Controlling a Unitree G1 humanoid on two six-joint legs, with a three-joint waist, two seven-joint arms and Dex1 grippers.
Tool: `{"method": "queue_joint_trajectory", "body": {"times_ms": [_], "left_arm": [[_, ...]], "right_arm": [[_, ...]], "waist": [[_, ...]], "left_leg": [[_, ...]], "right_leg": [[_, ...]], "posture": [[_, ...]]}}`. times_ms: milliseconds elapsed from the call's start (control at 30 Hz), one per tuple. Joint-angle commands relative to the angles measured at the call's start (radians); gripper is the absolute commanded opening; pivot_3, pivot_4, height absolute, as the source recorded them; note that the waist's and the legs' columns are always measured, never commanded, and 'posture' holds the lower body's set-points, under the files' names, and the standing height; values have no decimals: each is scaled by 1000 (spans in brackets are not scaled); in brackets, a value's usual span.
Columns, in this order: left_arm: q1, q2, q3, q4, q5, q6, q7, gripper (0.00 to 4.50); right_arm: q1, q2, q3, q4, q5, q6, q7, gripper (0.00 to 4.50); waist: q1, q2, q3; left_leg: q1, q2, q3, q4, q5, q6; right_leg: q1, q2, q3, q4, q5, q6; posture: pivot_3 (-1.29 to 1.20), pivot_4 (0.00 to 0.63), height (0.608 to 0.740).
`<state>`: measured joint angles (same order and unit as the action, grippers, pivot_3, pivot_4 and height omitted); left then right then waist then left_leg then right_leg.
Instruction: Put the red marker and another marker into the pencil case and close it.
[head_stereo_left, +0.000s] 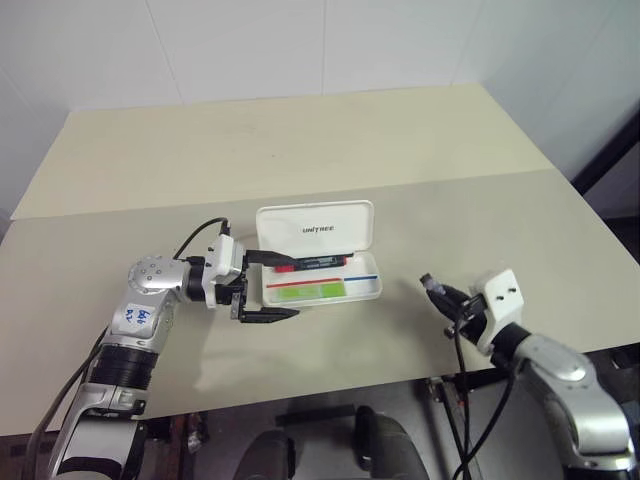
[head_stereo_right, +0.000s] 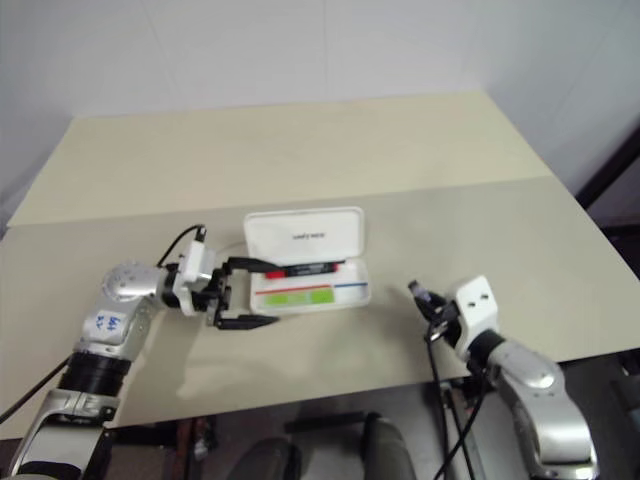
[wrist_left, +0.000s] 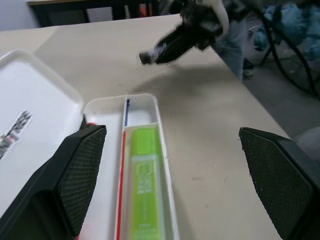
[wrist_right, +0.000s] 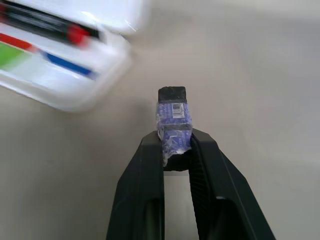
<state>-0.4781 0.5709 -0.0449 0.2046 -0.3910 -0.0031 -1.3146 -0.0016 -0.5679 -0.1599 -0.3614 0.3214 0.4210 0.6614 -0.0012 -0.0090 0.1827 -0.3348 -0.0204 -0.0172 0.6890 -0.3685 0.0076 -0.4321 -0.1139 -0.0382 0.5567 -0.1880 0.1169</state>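
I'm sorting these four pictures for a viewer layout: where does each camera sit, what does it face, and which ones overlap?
Left eye view: on the head, looking down over the table; both arms show, the left pincer open beside the open pencil case.
Right eye view: the same scene from the other eye.
Left wrist view: along its own fingers at the lime-green highlighter in the case, with the right pincer beyond.
Right wrist view: along its fingers, shut on a small eraser, toward the case.
Shared: all four show the case holding the red marker.

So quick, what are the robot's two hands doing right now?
Left gripper: open, empty, beside the pencil case.
Right gripper: shut on a small eraser.
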Motion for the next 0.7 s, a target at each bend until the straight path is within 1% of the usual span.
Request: {"method": "queue_joint_trajectory", "body": {"times_ms": [33, 100, 167, 267, 400, 533, 567, 700], "left_arm": [[18, 20, 30, -45, -6, -11, 12, 4500], [28, 26, 37, -58, -7, -9, 18, 4500], [36, 33, 43, -67, -9, -7, 23, 4500], [58, 46, 56, -96, -12, 2, 38, 4500], [86, 58, 68, -131, -15, 13, 53, 4500], [113, 69, 81, -164, -19, 24, 70, 4500], [122, 73, 86, -175, -21, 27, 76, 4500], [151, 83, 102, -212, -25, 43, 95, 4500]], "right_arm": [[-87, -85, 25, 83, 52, -94, 218, 342], [-159, -136, 65, 153, 64, -145, 357, 342], [-230, -166, 109, 223, 59, -189, 464, 342], [-381, -178, 194, 375, 18, -280, 609, 342], [-528, -145, 264, 557, -33, -393, 702, 342], [-622, -102, 310, 692, -75, -480, 757, 342], [-647, -89, 324, 730, -88, -506, 773, 342], [-709, -48, 353, 833, -116, -569, 814, 342]], "waist": [[0, 0, 0], [0, 1, 1], [0, 0, 1], [-3, 1, 1], [-2, 1, 2], [0, 1, 2], [-1, 1, 2], [-3, 1, 2]], "left_leg": [[0, 0, 0, -1, 0, 0], [-1, 0, 1, -2, 0, 0], [-1, 0, 1, -3, -1, 1], [-1, 0, 1, -4, -1, 0], [-1, 1, 3, -4, -1, 0], [-3, 1, 3, -5, -1, -3], [-5, 1, 3, -5, 1, -6], [-7, 1, 4, -5, 1, -7]], "right_leg": [[0, 0, 0, 0, 0, 0], [0, 0, -1, 0, 0, 1], [0, 0, -2, -1, 0, 1], [0, 0, -2, -3, 0, 1], [-2, 0, -2, -3, 0, 1], [-3, -1, -4, -3, 0, 1], [-5, -1, -4, -3, 0, 1], [-9, -1, -4, -2, 0, 1]], "posture": [[0, 150, 740], [0, 150, 740], [0, 150, 740], [0, 150, 740], [0, 150, 740], [0, 150, 740], [0, 150, 740], [0, 150, 740]]}}
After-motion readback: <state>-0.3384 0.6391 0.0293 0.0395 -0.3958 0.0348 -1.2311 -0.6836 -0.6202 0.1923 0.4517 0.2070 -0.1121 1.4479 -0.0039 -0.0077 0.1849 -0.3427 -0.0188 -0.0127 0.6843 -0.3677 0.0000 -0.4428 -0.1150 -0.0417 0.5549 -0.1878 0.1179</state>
